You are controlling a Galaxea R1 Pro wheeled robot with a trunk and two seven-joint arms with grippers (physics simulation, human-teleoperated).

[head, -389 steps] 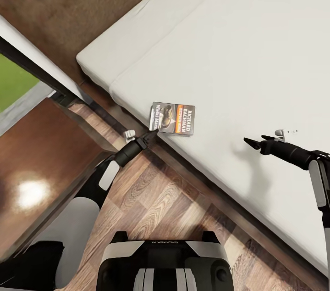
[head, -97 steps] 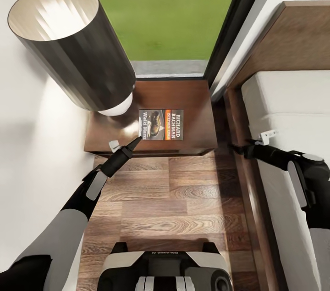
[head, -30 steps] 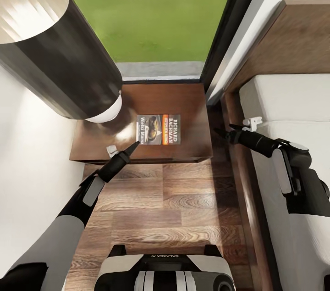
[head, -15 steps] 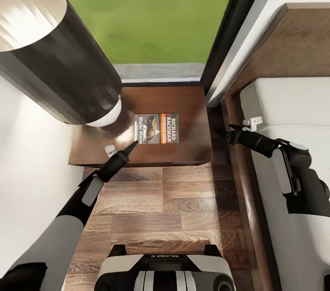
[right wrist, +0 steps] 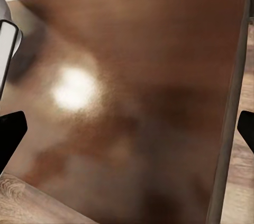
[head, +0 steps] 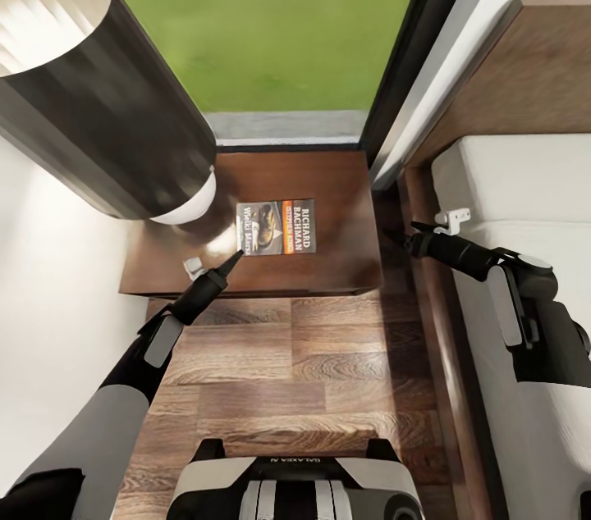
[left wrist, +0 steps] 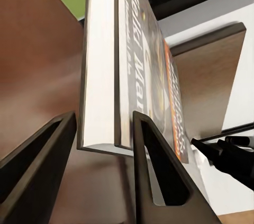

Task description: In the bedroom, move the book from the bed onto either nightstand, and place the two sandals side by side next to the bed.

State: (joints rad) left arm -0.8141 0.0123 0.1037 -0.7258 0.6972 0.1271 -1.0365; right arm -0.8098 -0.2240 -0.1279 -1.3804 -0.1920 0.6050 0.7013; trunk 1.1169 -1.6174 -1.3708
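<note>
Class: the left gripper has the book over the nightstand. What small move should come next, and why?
Probably open the left gripper to release the book: its fingers flank the book's edge, and the book lies over the nightstand top, beside the lamp.

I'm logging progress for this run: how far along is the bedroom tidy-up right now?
Partway: the book is off the bed and over the nightstand, beside the lamp. In hand: the left gripper has its fingers on either side of the book's edge, so it is not released. Left: letting go, then placing the two sandals. The right gripper hovers open.
</note>
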